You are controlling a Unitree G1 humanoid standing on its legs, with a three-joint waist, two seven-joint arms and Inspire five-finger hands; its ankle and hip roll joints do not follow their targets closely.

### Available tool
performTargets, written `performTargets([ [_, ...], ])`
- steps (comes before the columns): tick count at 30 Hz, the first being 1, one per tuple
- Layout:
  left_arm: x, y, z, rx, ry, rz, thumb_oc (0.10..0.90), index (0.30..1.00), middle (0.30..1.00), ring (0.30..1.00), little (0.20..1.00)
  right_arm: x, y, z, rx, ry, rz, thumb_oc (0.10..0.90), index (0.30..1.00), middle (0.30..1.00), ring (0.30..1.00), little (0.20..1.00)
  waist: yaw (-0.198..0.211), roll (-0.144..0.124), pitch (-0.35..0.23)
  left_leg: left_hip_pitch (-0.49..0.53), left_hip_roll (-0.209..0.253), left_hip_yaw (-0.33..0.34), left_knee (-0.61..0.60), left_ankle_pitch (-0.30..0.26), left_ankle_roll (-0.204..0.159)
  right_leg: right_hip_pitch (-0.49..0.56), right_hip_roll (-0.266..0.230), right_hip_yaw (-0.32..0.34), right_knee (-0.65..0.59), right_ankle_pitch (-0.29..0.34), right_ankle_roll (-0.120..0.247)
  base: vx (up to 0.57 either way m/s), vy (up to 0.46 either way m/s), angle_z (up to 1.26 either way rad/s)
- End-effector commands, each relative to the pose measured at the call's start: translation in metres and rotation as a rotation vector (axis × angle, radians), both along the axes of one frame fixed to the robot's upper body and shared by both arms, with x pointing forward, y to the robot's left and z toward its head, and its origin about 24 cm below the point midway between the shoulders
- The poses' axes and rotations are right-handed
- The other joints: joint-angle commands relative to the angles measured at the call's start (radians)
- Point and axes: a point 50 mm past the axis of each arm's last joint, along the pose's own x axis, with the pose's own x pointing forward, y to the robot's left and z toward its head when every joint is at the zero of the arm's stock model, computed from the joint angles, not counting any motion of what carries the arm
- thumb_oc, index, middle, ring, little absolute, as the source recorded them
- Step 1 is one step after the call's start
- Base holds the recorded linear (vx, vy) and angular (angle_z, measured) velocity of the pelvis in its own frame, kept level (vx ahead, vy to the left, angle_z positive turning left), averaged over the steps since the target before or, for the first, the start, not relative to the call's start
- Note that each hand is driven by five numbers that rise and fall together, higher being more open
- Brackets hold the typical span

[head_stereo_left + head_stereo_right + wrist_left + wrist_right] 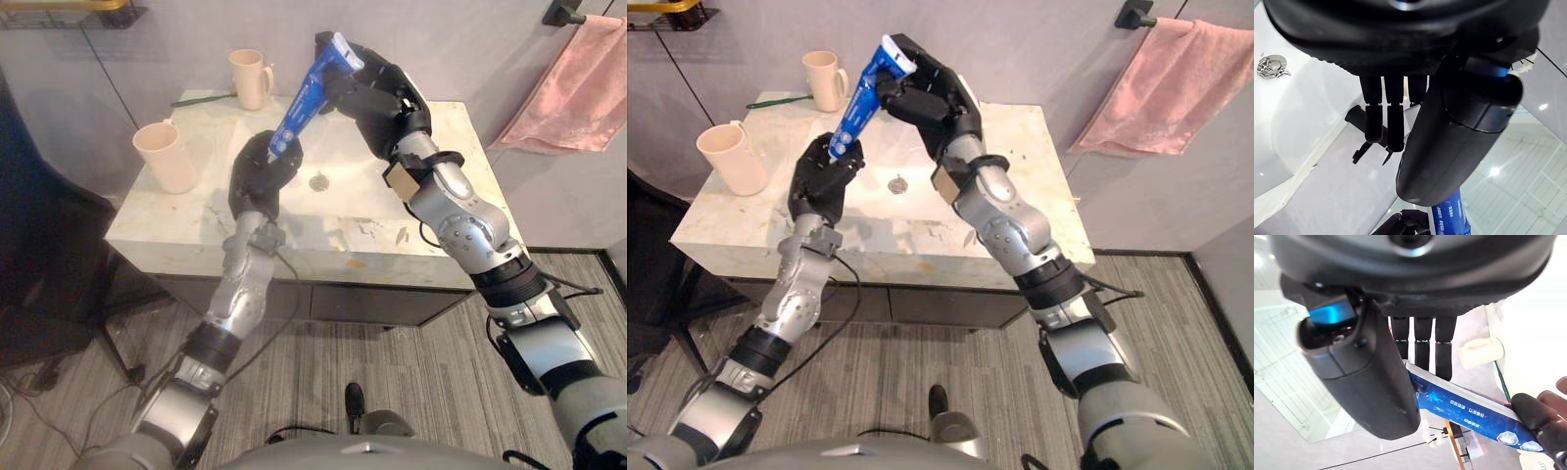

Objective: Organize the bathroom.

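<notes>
A blue toothpaste tube [307, 95] is held in the air above the white basin [338, 157] of a marble-topped table [441, 211], tilted so that its flat crimped end points up and away from the robot and its lower end points down toward the robot's left. The upper end is pinched between the thumb and fingers of the right hand [377, 90], as is seen in the right wrist view, where the tube [1469, 412] lies across the fingertips. The lower end is gripped by the left hand [263, 174], whose thumb and fingers are curled round it just above the near edge of the basin. A metal drain [317, 181] is seen in the basin, just beside the left hand.

Two cream mugs are stood on the table: one [168, 157] at the left edge, the other [251, 78] at the far left corner, with a green toothbrush [204, 99] laid beside it. A pink towel [578, 93] is hung on the wall to the right.
</notes>
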Motion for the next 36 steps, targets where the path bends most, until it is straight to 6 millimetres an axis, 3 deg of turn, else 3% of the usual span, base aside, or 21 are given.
performTargets([
  [1, -0.001, 0.003, 0.032, 0.091, -0.173, 0.037, 0.800, 0.900, 0.900, 0.900, 0.900, -0.014, -0.002, 0.085, 0.106, -0.414, -0.022, 0.400, 0.300, 0.300, 0.300, 0.300, 0.012, -0.013, -0.127, -0.093, -0.005, -0.094, 0.070, 0.035, 0.025, 0.007, 0.018, -0.003, 0.161, -0.193, 0.041, 0.00, 0.000, 0.00],
  [13, -0.023, 0.023, 0.033, 0.272, -0.223, 0.050, 0.800, 0.900, 0.900, 0.900, 0.900, -0.027, -0.017, 0.111, -0.016, -0.602, -0.165, 0.400, 0.300, 0.300, 0.300, 0.300, 0.073, -0.021, -0.118, -0.100, -0.013, -0.132, 0.062, 0.034, 0.022, 0.020, 0.010, -0.047, 0.159, -0.201, 0.037, -0.04, 0.005, 0.10],
  [20, -0.035, 0.038, 0.037, 0.287, -0.289, 0.046, 0.800, 0.900, 0.900, 0.900, 0.900, -0.031, -0.023, 0.119, -0.080, -0.682, -0.251, 0.400, 0.300, 0.300, 0.300, 0.300, 0.111, -0.024, -0.111, -0.102, -0.020, -0.150, 0.050, 0.035, 0.021, 0.028, -0.009, -0.094, 0.156, -0.201, 0.042, -0.04, 0.020, 0.27],
  [29, -0.049, 0.037, 0.047, 0.240, -0.352, 0.001, 0.800, 0.900, 0.900, 0.900, 0.900, -0.041, -0.029, 0.135, -0.163, -0.860, -0.419, 0.400, 0.300, 0.300, 0.300, 0.300, 0.152, -0.028, -0.099, -0.103, -0.029, -0.169, 0.037, 0.037, 0.025, 0.033, -0.039, -0.147, 0.171, -0.203, 0.056, -0.05, 0.034, 0.19],
  [36, -0.057, 0.044, 0.048, 0.268, -0.364, 0.045, 0.800, 0.900, 0.900, 0.900, 0.900, -0.040, -0.031, 0.143, -0.186, -0.894, -0.499, 0.400, 0.300, 0.300, 0.300, 0.300, 0.182, -0.030, -0.095, -0.104, -0.037, -0.179, 0.027, 0.038, 0.028, 0.041, -0.060, -0.185, 0.177, -0.205, 0.065, -0.01, 0.046, 0.19],
])
